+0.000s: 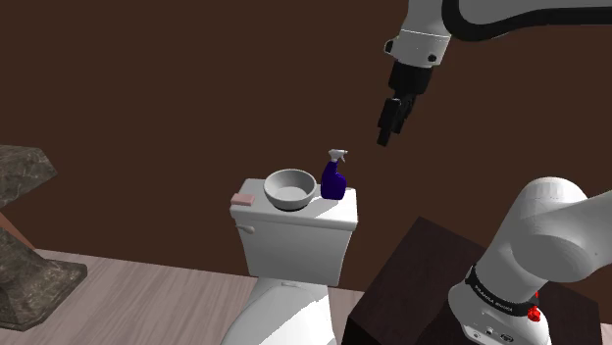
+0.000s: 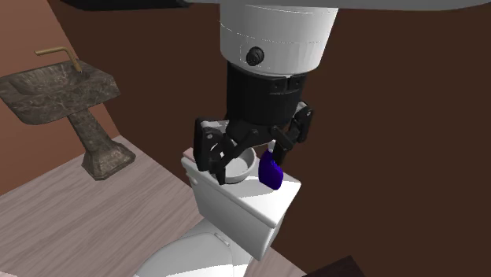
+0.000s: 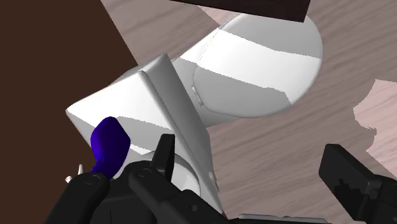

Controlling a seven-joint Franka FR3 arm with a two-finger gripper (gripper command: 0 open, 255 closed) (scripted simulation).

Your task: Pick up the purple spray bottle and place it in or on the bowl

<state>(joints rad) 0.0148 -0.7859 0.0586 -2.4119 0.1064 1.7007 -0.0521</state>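
Note:
A dark purple spray bottle (image 1: 334, 181) with a pale trigger head stands upright on the white toilet tank lid (image 1: 333, 218). It is just beside a white bowl (image 1: 290, 188), on the bowl's right in the shoulder view. My black gripper (image 1: 385, 135) hangs in the air above the bottle and to its right, well clear of it. In the second exterior view the gripper (image 2: 248, 148) stands open in front of the bottle (image 2: 271, 171) and the bowl (image 2: 241, 166), holding nothing. The wrist view has the bottle (image 3: 109, 145) outside my left finger (image 3: 162, 162), not between the fingers.
A small pink block (image 1: 242, 199) lies at the tank lid's left end. Below the tank is the white toilet seat (image 3: 254, 70). A stone pedestal sink (image 2: 59, 85) stands to the left on the wood floor. A brown wall rises right behind the tank. My dark stand (image 1: 412, 284) is at lower right.

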